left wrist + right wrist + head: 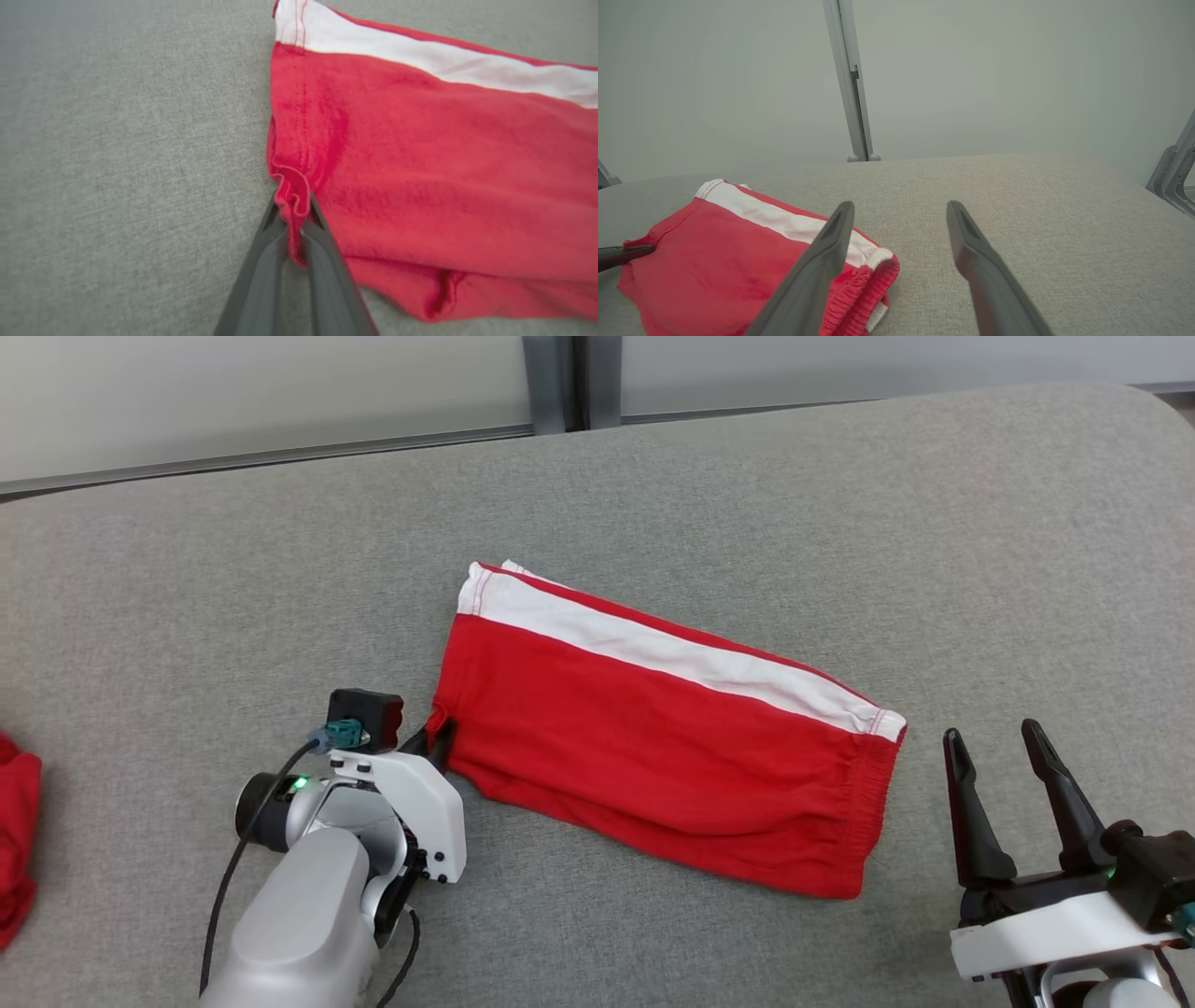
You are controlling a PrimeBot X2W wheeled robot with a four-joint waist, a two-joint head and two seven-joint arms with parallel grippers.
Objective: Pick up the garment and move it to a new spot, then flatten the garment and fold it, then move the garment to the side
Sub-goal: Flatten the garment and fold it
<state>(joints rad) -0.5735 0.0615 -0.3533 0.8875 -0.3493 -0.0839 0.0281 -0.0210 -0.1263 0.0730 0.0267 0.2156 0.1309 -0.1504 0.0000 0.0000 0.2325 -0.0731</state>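
A pair of red shorts [653, 737] with a white side stripe lies folded lengthwise on the grey padded surface [747, 504], running from upper left to lower right. My left gripper [437, 735] is shut on the hem corner at the shorts' left end; in the left wrist view the red shorts [444, 186] bunch between the two fingertips of that gripper [293, 219]. My right gripper [994, 742] stands open just right of the elastic waistband end, holding nothing. In the right wrist view the shorts [719, 261] lie left of the open right gripper [901, 207].
Another red cloth [14, 840] lies at the surface's left edge. A pale wall with a grey vertical post [555, 383] runs behind the surface's far edge. A metal frame [1174, 172] shows at the far right in the right wrist view.
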